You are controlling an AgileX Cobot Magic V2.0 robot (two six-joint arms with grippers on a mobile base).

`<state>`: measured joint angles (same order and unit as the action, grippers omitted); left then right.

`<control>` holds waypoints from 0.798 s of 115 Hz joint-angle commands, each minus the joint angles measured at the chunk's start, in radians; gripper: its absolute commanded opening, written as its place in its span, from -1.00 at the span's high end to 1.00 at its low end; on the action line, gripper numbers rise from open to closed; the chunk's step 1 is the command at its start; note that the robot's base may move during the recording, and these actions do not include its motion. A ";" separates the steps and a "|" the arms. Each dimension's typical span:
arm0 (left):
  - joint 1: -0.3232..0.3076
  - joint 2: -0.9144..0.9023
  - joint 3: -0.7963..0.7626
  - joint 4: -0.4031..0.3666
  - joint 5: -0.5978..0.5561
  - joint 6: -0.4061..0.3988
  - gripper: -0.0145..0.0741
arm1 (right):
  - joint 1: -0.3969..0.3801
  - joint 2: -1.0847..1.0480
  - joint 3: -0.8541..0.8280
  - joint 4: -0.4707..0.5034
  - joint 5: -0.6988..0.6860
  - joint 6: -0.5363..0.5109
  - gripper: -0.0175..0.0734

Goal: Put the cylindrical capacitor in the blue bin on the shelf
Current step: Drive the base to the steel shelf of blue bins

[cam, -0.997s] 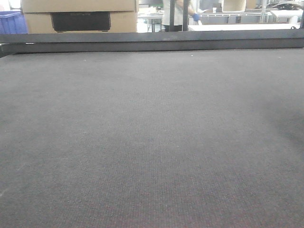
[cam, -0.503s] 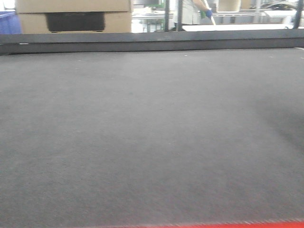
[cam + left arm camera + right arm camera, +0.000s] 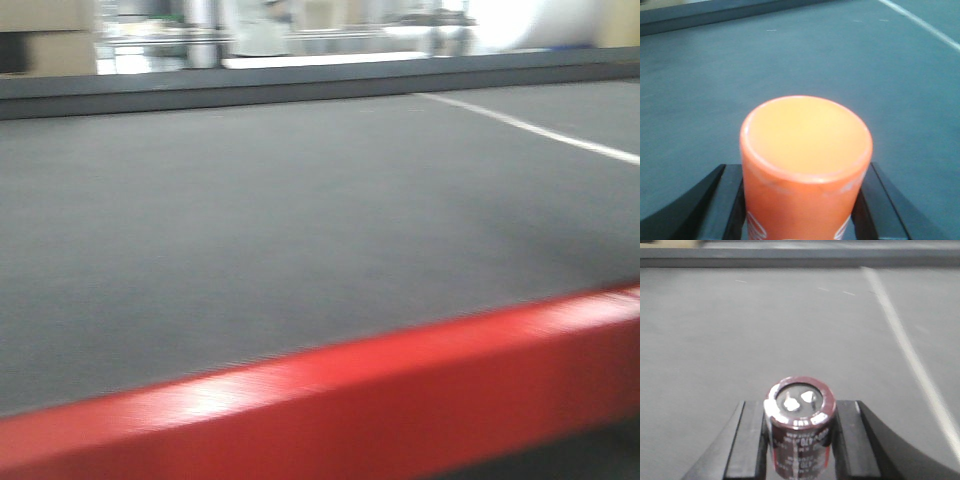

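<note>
In the right wrist view my right gripper (image 3: 800,409) is shut on a cylindrical capacitor (image 3: 799,430). The capacitor is dark maroon with white print and two metal terminals on its top end, and it stands upright between the black fingers (image 3: 751,440). In the left wrist view my left gripper (image 3: 802,172) is shut on a larger orange cylinder (image 3: 806,135) with white markings low on its side. Both grippers hang over a grey mat (image 3: 765,325). The blue bin and the shelf are out of view.
The front view is blurred. It shows the grey mat (image 3: 300,220) on a table with a red front edge (image 3: 350,390) running up to the right. A white line (image 3: 540,130) crosses the mat at the right. A cardboard box (image 3: 45,40) stands far back left.
The front view has pulled back and swung. The red table edge now fills the bottom, the white line has appeared at the right, and the box has slid to the left.
</note>
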<state>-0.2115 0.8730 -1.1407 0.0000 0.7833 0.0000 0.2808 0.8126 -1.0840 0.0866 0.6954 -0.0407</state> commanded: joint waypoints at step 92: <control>-0.007 -0.005 -0.001 0.000 -0.015 0.000 0.92 | -0.001 -0.004 0.002 -0.003 -0.024 0.000 0.97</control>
<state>-0.2115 0.8730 -1.1407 0.0000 0.7833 0.0000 0.2808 0.8126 -1.0840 0.0866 0.6954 -0.0407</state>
